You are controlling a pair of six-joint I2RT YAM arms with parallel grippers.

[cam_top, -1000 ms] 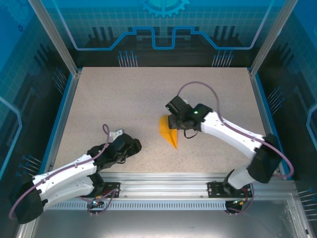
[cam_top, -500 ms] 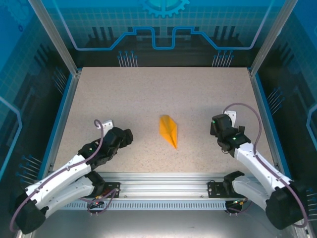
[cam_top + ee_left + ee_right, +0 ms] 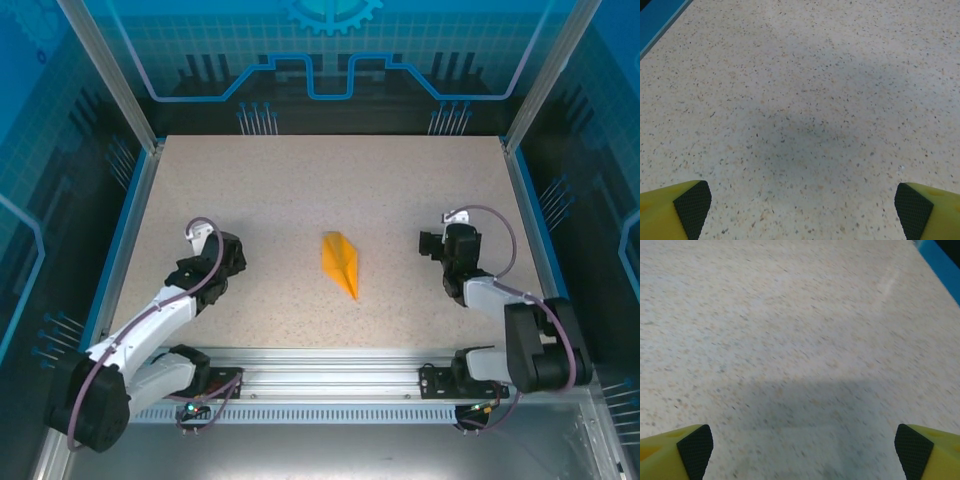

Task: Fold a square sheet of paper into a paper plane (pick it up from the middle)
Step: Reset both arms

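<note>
both arms low (jaws wide)

Orange paper plane lies flat mid-table.

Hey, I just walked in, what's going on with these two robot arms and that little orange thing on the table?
Nothing is being held right now. A folded, pointed orange paper plane lies alone near the middle of the table. The left pincer sits off to its left and the right pincer off to its right, both open, empty and well apart from it. Judging by the dart shape, the folding looks done.
</note>
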